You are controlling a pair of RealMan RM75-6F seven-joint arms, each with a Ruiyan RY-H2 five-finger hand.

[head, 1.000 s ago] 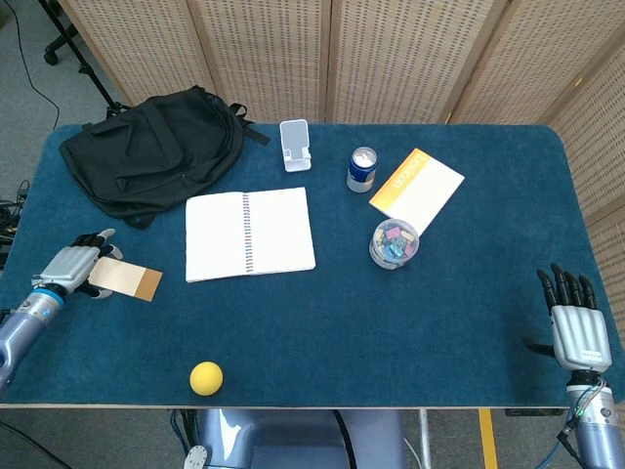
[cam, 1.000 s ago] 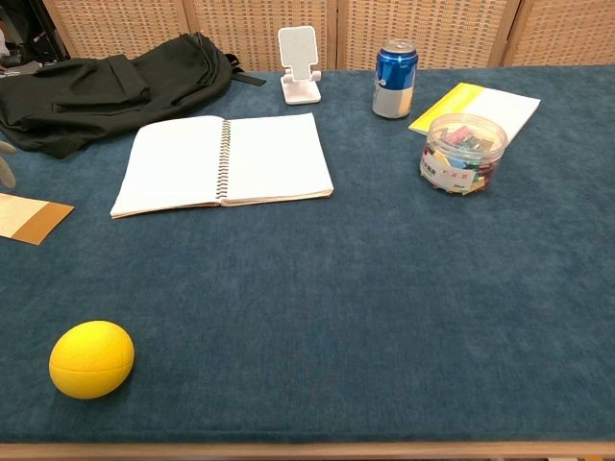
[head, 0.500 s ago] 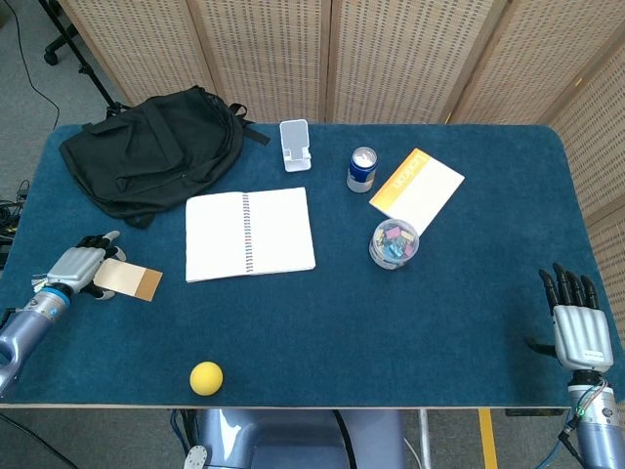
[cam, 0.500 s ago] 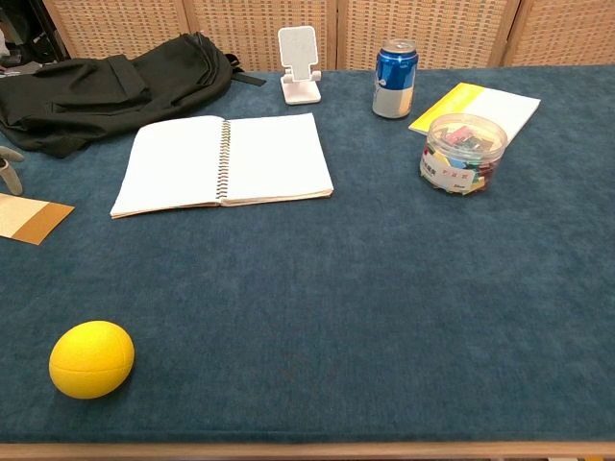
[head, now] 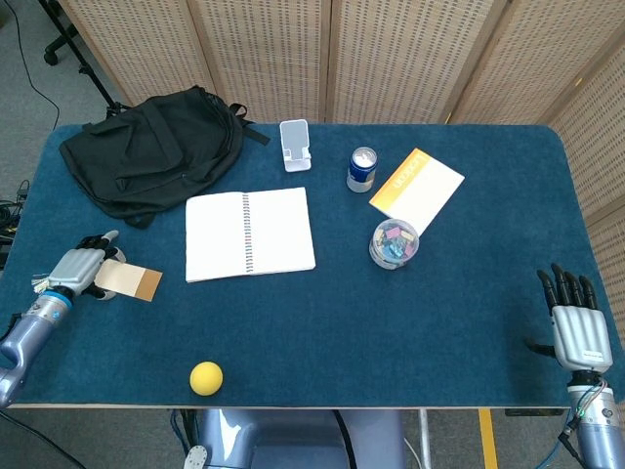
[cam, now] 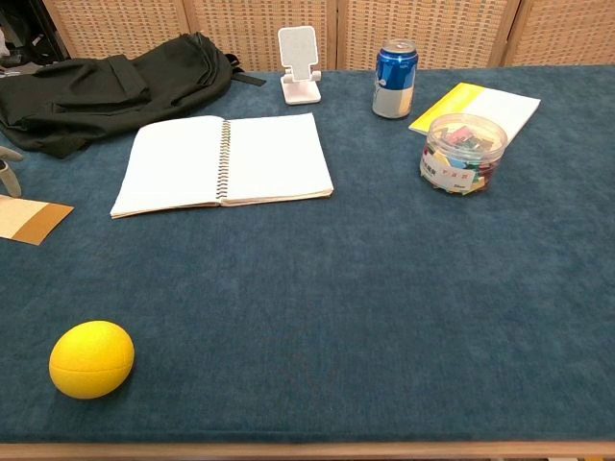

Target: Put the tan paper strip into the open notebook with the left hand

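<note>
The tan paper strip (head: 132, 282) lies flat on the blue table at the left, also seen in the chest view as the strip (cam: 34, 219). My left hand (head: 78, 269) is at the strip's left end with its fingers curled; whether it touches the paper is unclear. Only a fingertip (cam: 8, 171) shows at the chest view's left edge. The open spiral notebook (head: 250, 234) lies right of and beyond the strip, pages bare, apart from both. My right hand (head: 576, 322) hovers open at the table's near right edge, holding nothing.
A black backpack (head: 151, 147) lies at the far left. A white phone stand (head: 295, 145), a blue can (head: 361, 169), a yellow-and-white booklet (head: 417, 188) and a clear tub of clips (head: 394, 243) stand beyond and right of the notebook. A yellow ball (head: 206, 377) sits near the front edge.
My left hand and forearm have slid slightly to the right, staying at the strip's left end. The strip, notebook and right hand have not moved.
</note>
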